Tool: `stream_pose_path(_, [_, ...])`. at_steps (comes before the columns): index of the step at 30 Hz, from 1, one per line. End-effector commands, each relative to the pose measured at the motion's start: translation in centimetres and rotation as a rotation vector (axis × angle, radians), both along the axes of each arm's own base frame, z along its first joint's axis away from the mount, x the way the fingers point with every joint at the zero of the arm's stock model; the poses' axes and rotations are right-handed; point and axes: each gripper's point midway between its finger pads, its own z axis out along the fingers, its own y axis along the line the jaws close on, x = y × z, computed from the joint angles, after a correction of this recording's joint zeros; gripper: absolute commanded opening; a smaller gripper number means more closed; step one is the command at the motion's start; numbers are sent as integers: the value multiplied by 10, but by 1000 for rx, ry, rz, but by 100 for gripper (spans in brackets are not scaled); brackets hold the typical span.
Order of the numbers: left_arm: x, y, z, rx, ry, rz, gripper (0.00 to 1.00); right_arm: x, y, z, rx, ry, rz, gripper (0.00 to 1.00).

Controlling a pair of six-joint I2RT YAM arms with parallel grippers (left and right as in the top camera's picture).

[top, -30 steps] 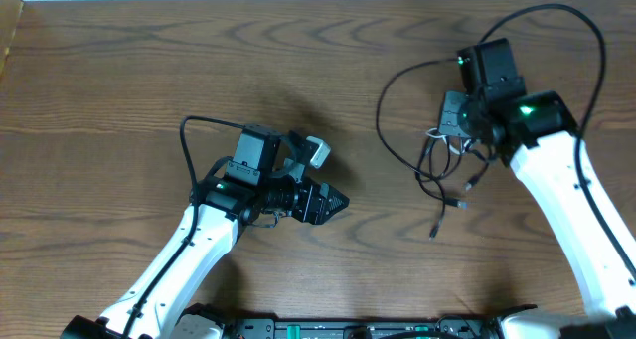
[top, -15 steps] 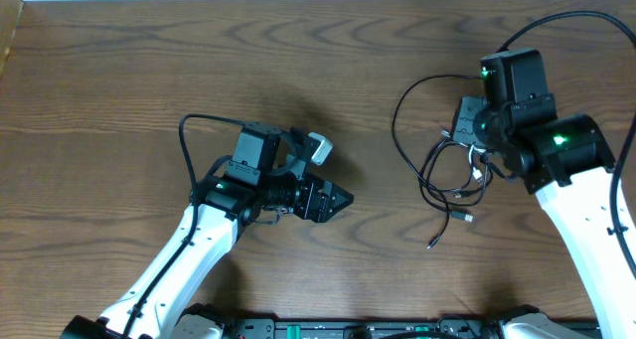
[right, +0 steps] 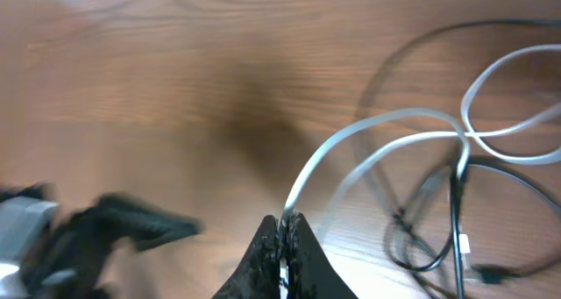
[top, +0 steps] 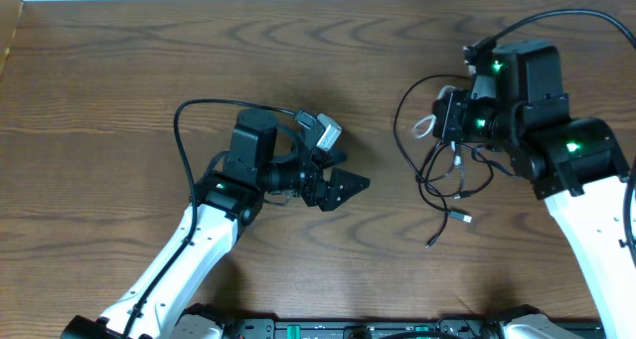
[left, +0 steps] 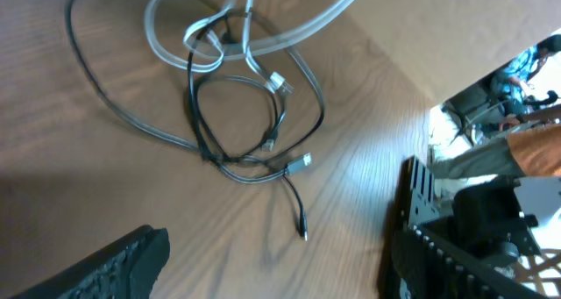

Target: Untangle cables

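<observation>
1. Table (top: 119,71): brown wood-grain surface, carrying both arms and the cord bundle.
2. Left gripper (top: 350,187): lay near mid-table, pointing right toward the bundle and well apart from it. Its wrist view showed the two fingers standing wide apart, with the looped cords and plugs beyond them.
3. Cables (top: 449,185): thin black cords lay in loose overlapping loops on the right half of the table, between the two grippers and just below the right one. One plug end (top: 431,243) trailed out toward the near edge. A silver-tipped plug (left: 301,162) lay among the loops. A pale cord (right: 302,181) crossed the black ones at a knot (left: 219,36).
4. Right gripper (right: 282,238): fingertips pressed together, clamped on the pale cord, which ran from the pinch out to the bundle. The bundle itself was still on the table.
</observation>
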Motion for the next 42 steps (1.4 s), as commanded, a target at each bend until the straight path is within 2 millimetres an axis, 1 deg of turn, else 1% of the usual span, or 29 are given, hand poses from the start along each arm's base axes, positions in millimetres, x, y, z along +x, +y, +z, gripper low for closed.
stream_pose_path(1, [1,-5,10,-38,-45,-25,86,-16,30,42,142,-63,173,1])
stream_pose_path(4, [6,-7,18,-62,-83,-20,86,-21,41,54,164,-83,213,1])
stream_pose_path(10, [12,-10,31,-97,-137,-17,86,-32,62,70,179,-121,285,1])
stream_pose_path(14, [7,-19,37,-113,-169,-45,86,-36,75,75,187,-147,322,1])
stream_pose_path(17, [0,-27,38,-118,-175,-74,87,-35,75,74,169,-154,312,1])
stream_pose_path(19, [-4,-30,38,-117,-171,-85,87,-30,68,70,132,-153,266,1])
stream_pose_path(20, [-4,-30,37,-115,-167,-86,87,-27,60,65,105,-141,218,1])
stream_pose_path(21, [-4,-30,36,-114,-167,-85,87,-24,52,60,70,-129,170,1])
stream_pose_path(22, [-4,-30,35,-111,-164,-81,86,-20,37,50,7,-108,97,1])
stream_pose_path(24, [-2,-30,35,-107,-165,-75,87,-20,20,40,-71,-85,31,1])
stream_pose_path(28, [1,-29,31,-95,-160,-59,86,-17,-17,26,-228,-59,-122,1])
stream_pose_path(30, [1,-29,29,-92,-154,-58,86,-17,-29,21,-274,-45,-173,1])
stream_pose_path(32, [1,-29,25,-85,-140,-58,87,-16,-32,15,-303,-24,-182,1])
stream_pose_path(34, [1,-29,20,-77,-121,-58,87,-12,-33,5,-322,5,-183,4])
stream_pose_path(36, [1,-29,15,-67,-99,-58,86,-7,-32,-7,-342,40,-183,13])
stream_pose_path(38, [0,-29,9,-55,-71,-58,87,1,-31,-23,-366,84,-183,34])
stream_pose_path(39, [-1,-28,5,-47,-56,-58,87,5,-30,-32,-380,108,-179,43])
stream_pose_path(40, [-2,-28,3,-42,-44,-58,87,8,-28,-39,-390,125,-175,47])
stream_pose_path(42, [-3,-26,-2,-24,-26,-53,86,16,-24,-60,-416,173,-165,54])
